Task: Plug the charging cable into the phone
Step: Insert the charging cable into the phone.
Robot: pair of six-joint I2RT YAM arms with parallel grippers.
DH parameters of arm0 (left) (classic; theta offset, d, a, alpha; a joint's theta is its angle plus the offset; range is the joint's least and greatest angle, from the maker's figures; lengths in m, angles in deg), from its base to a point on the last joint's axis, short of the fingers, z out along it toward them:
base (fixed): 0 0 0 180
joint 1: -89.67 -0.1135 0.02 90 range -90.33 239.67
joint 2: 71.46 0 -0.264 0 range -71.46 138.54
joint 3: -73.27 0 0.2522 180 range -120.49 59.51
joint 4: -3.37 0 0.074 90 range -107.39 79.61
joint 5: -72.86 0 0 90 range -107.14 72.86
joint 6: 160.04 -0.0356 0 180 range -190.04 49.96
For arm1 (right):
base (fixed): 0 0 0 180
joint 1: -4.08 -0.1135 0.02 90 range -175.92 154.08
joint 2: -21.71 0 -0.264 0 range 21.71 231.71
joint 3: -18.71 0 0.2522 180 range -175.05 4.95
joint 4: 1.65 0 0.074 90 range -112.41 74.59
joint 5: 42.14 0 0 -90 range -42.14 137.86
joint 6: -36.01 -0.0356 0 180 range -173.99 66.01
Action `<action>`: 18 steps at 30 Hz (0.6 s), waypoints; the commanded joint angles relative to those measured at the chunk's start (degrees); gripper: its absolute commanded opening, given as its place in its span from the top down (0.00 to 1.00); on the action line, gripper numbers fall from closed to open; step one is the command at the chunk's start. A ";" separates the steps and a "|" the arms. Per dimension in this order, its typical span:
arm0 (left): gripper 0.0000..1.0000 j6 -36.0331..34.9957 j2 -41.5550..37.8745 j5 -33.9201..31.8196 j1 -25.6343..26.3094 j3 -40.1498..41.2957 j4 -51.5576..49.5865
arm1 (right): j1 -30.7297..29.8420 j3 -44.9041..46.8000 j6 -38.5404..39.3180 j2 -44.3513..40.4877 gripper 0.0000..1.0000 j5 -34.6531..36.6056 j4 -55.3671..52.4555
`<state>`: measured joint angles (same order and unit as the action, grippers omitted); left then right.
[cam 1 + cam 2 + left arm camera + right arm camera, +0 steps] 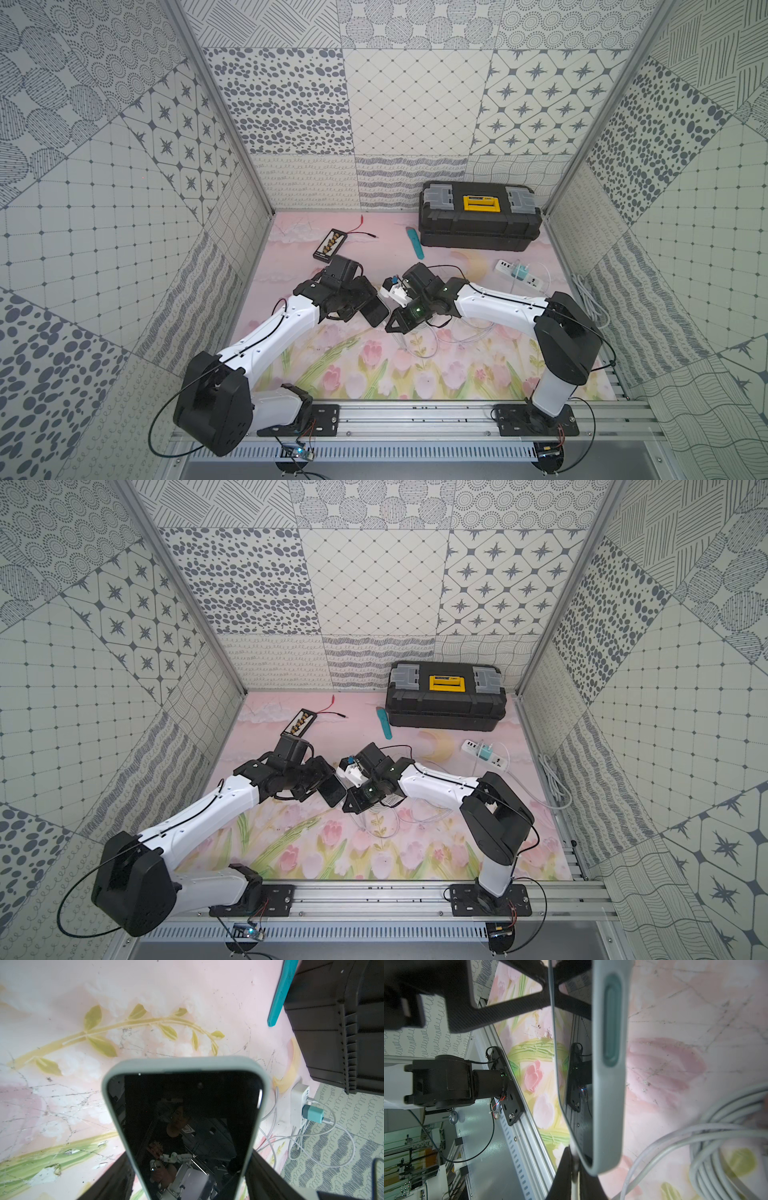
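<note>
White cable (575, 1180) pinched tight in the jaws of the right gripper (574, 1153): line up straight with the near end of the phone (187, 1115), gripped by its sides above the table (62, 1105) in the jaws of the left gripper (187, 1176), then push slowly.

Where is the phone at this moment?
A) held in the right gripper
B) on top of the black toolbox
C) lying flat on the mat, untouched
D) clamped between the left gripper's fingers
D: in the left wrist view the phone, in its pale case, sits between the two dark fingers of the left gripper, one finger against each long side.
</note>
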<state>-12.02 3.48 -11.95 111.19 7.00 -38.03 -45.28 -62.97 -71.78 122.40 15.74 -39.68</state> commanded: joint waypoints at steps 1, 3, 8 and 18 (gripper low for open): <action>1.00 -1.43 1.46 12.34 1.95 -1.01 -4.22 | 1.21 -3.40 2.01 0.66 1.00 2.59 9.97; 1.00 -1.45 1.62 12.77 2.02 -1.01 -3.90 | 1.54 -3.38 1.91 0.69 1.00 2.72 9.97; 1.00 -1.74 1.66 13.16 2.42 -1.13 -3.91 | 2.08 -3.36 1.92 0.80 1.00 2.41 10.36; 1.00 -1.44 1.79 12.66 2.55 -0.84 -3.97 | 2.22 -3.21 1.87 0.84 1.00 1.71 11.43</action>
<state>-12.74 5.03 -11.73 112.11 6.41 -37.33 -44.32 -62.97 -71.14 122.94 14.80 -40.53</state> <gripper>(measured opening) 0.793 0.093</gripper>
